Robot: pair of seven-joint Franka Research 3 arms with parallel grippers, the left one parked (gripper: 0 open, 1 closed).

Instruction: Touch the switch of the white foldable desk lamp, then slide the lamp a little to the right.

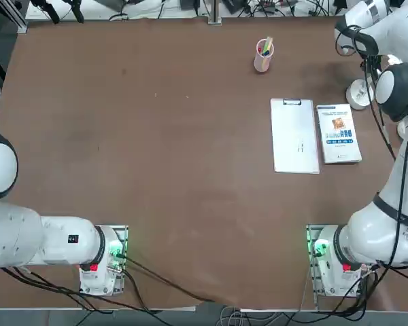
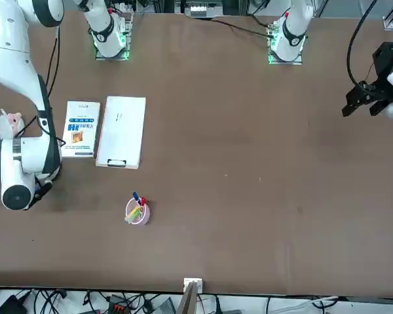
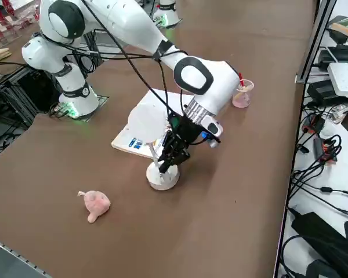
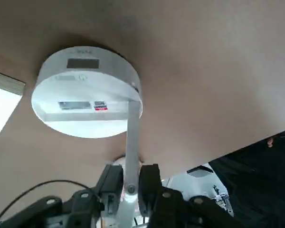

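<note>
Here, by size:
Bench (image 1: 156, 170): brown; clipboard (image 1: 294, 136) and booklet (image 1: 338, 132) side by side.
Right gripper (image 4: 131, 183): wrist view shows jaws closed on the lamp's thin arm.
White foldable desk lamp (image 3: 162, 175): near bench's right edge, beside booklet.
Pink plush toy (image 3: 94, 203): hidden in top view.

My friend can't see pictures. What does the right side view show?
The right gripper is shut on the thin arm of the white foldable desk lamp, just above its round base on the brown table. A booklet lies behind it, a pink toy in front, and a pink pen cup farther back.
</note>
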